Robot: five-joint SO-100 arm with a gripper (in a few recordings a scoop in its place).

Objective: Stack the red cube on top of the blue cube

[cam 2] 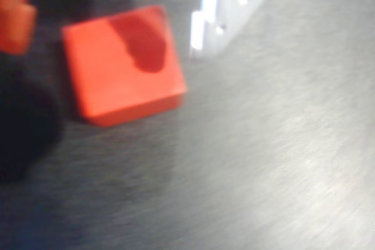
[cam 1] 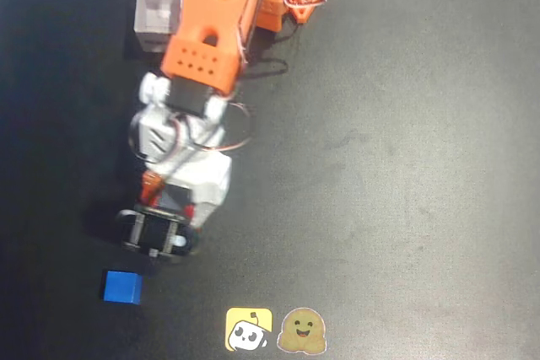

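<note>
The red cube (cam 2: 120,65) is on the table, not gripped in our gripper (cam 1: 156,238), just far-right of the blue cube (cam 1: 122,287); releasing off-centre risks it toppling.

Blurred, tilted red cube (cam 2: 120,65) at upper left above grey surface (cam 2: 263,162)

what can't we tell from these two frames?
- Red cube: the wrist view is motion-blurred, so fine detail is unclear. Its place relative to the blue cube cannot be judged.
- White box: partly hidden behind the arm in the overhead view.
</note>
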